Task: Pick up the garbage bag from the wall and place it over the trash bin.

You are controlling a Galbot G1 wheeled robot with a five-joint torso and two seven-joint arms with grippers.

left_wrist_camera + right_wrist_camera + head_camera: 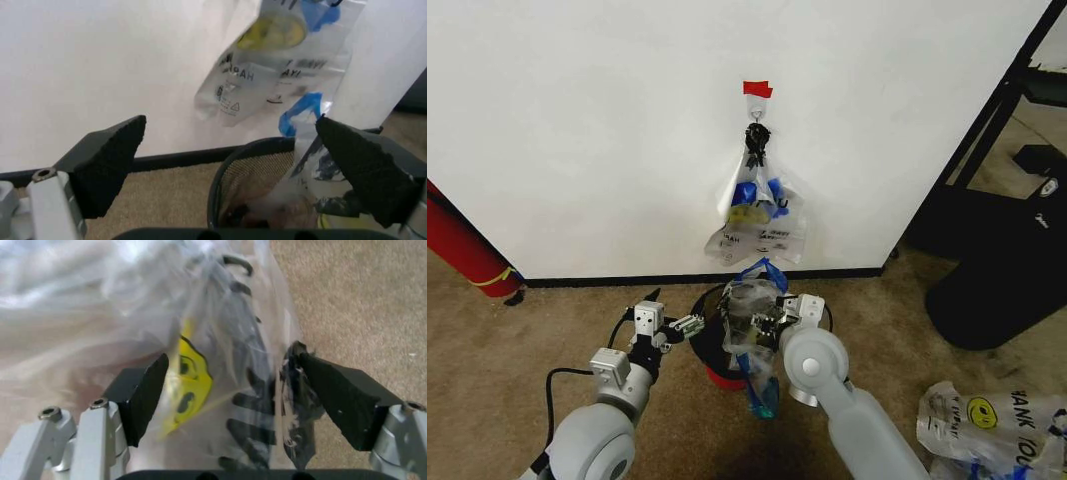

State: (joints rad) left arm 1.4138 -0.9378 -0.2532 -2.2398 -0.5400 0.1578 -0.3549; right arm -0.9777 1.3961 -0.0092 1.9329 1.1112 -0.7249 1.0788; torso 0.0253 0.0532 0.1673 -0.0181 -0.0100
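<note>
Carpet, white wall point(577, 130) and black baseboard frame the scene as both my arms reach forward over the trash bin point(717, 362), a small black mesh basket with a red base standing on the floor just in front of the wall. My right claw point(765, 318) hangs above the bin's rim with a garbage bag point(752, 330) between its fingers: thin clear plastic, blue handles sticking up above the claw and a blue end trailing down past the bin's side. From my right wrist, the bag's yellow smiley face point(190, 385) and black print sit between the two black pads point(143, 395), which stand apart with the film bunched between them and pressed against one pad; I cannot tell whether they truly clamp it. My left claw point(672, 328) waits just beside the bin's left rim, its fingers point(110, 165) spread wide and empty. More clear bags point(759, 215) with blue handles hang bunched from a small metal hook point(757, 128) under a strip of red tape point(757, 90). A long red cylinder point(462, 250) leans at far left; another printed bag point(992, 425) lies on the carpet at my right.
</note>
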